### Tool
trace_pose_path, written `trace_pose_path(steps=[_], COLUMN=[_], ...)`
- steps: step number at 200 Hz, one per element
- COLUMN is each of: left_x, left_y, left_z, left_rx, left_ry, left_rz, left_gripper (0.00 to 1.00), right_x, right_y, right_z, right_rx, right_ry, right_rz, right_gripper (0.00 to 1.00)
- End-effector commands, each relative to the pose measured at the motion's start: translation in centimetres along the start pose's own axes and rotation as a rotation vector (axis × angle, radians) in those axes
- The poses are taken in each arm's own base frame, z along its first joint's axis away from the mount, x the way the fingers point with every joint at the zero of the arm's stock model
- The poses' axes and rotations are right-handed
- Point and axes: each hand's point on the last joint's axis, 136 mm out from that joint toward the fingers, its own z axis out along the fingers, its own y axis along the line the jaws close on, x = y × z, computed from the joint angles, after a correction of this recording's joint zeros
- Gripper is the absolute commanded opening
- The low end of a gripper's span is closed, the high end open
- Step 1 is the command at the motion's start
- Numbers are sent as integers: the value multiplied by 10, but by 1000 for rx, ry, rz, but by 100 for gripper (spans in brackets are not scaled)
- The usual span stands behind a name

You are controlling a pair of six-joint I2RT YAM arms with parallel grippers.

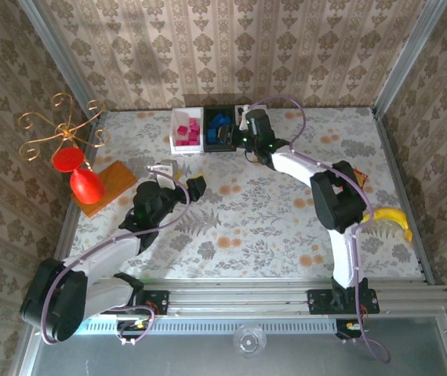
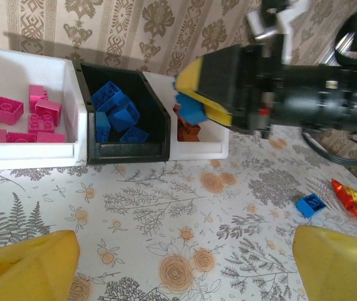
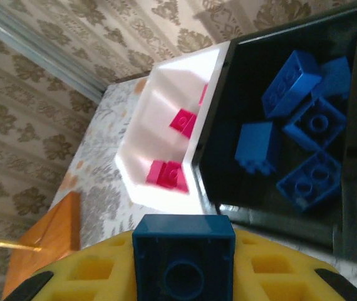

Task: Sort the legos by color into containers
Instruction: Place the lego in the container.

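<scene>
Brick (image 2: 191, 109), blue, half-hidden between clenched right fingers (image 2: 191, 78); left fingers (image 2: 28, 266) apart, empty, edge-cropped.

The right claw (image 2: 191, 103) hides much of the rightmost white bin (image 2: 203, 149) and its brown bricks (image 2: 188, 131).

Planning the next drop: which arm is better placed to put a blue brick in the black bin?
Right. The right gripper is shut on a blue brick beside the black bin. The left gripper is open, empty and farther from the bins.
</scene>
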Motion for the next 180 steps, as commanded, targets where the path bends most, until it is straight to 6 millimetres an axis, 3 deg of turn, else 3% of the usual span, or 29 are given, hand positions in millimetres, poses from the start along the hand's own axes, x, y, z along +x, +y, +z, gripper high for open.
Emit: trace_pose_path(steps=[1,41,61,87,118,136,157,180], left_x=[3,4,2,1,2,3,5,9], left_y=[6,5,4,3,-1,-6,-15,-28], left_z=[-8,-14,-16,-16,-13,-9,-4,4], left_rx=[-28,-25,-24,-22,2,32,74,118], left_ry=[17,36,32,32,36,44,53,69], left_rz=[-15,-11,-8,-7,-17,-19,-13,12], left_gripper=[90,90,90,90,90,90,90,90], right_x=[-10,-27,-38,-53,-67,-63,-46,-20], right_y=[-24,-39,-43,-30,-11,-19,-53,-114], right_z=[28,59,59,43,3,-30,-75,-127], right_rx=[96,184,211,186,163,202,290,418], right_ry=[-22,-13,-21,-35,-74,-79,-65,-32], right_rz=[-46,-128,-149,-166,-201,-210,-177,-74], right_gripper=[29,36,46,56,62,65,69,73])
